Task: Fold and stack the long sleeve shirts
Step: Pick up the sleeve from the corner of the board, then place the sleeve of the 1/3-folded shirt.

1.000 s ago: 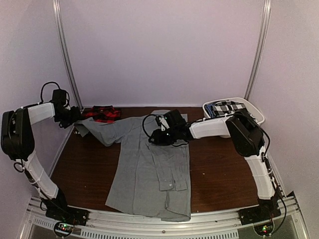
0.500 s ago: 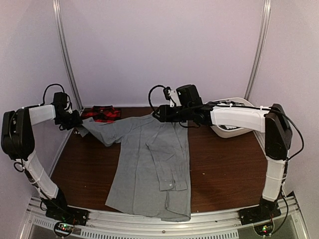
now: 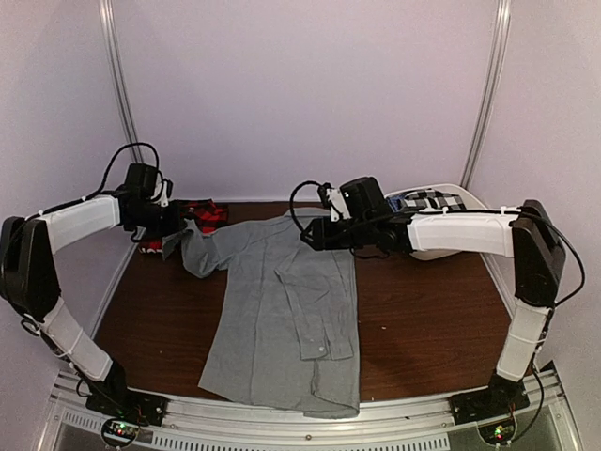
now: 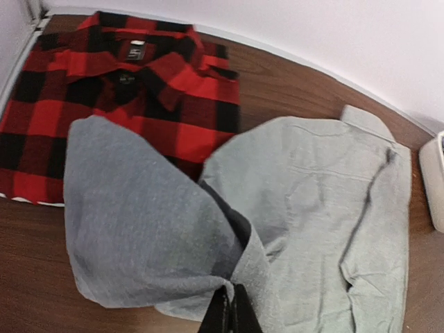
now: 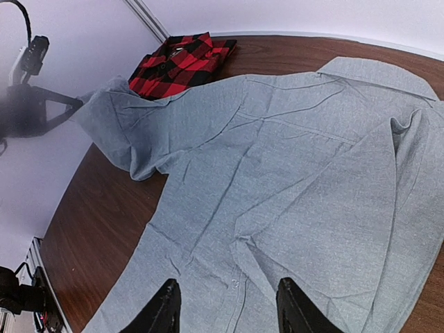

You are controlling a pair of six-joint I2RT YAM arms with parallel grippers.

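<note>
The light grey long sleeve shirt (image 3: 282, 310) lies flat down the middle of the brown table, its right sleeve folded onto the body. My left gripper (image 4: 232, 312) is shut on the left sleeve (image 4: 139, 229), which hangs lifted at the far left (image 3: 192, 249). Behind it, by the back wall, lies the folded red-and-black plaid shirt (image 3: 202, 214) (image 4: 104, 83). My right gripper (image 5: 227, 283) hovers open over the grey shirt's upper body (image 5: 291, 173), near the collar (image 3: 315, 235), with nothing between its fingers.
A white basket (image 3: 474, 202) holding black-and-white checked cloth (image 3: 427, 200) stands at the back right. Its edge shows in the left wrist view (image 4: 433, 180). Walls close in on three sides, and a metal rail (image 3: 300, 413) runs along the near edge.
My left gripper has shut on the grey sleeve's end, lifted it and carried it to the right. The right arm rose off the shirt and now hangs over the collar area.
</note>
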